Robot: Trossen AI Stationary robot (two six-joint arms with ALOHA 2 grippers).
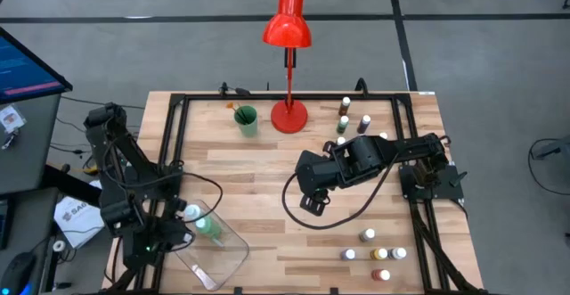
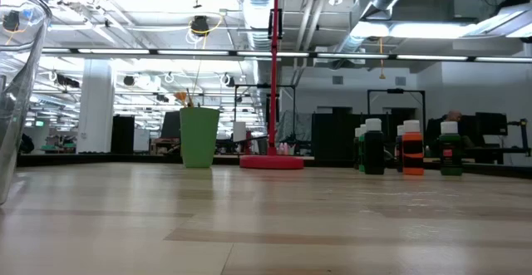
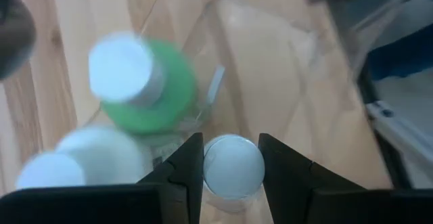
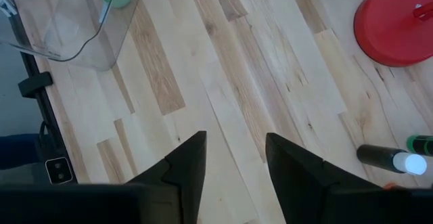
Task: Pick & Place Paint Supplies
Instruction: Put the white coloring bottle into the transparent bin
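My left gripper (image 3: 231, 173) is over the near-left clear plastic tray (image 1: 218, 258), shut on a small white-capped paint bottle (image 3: 233, 166). In the tray stand a larger green bottle (image 3: 152, 92) and one more white-capped bottle (image 3: 88, 156). My right gripper (image 4: 233, 163) hangs open over the bare table middle (image 1: 312, 201), with nothing between its fingers. More small paint bottles stand at the far right (image 1: 346, 117) and near right (image 1: 370, 250). The dark bottles stand upright. My left gripper pinches the small bottle at its white cap (image 3: 233, 158) between its two fingers (image 3: 193, 163). The fingers come from above, slanting down. The bottle stands upright in the hold, cap up. Whether its bottom rests on the tray cannot be told.
A green cup (image 1: 246, 119) holding thin brushes stands at the far left of the table. The red desk lamp's base (image 1: 289, 115) stands beside it. A black frame runs along the table's edges (image 1: 169, 143). Bare wood lies between the tray and the right-hand bottles.
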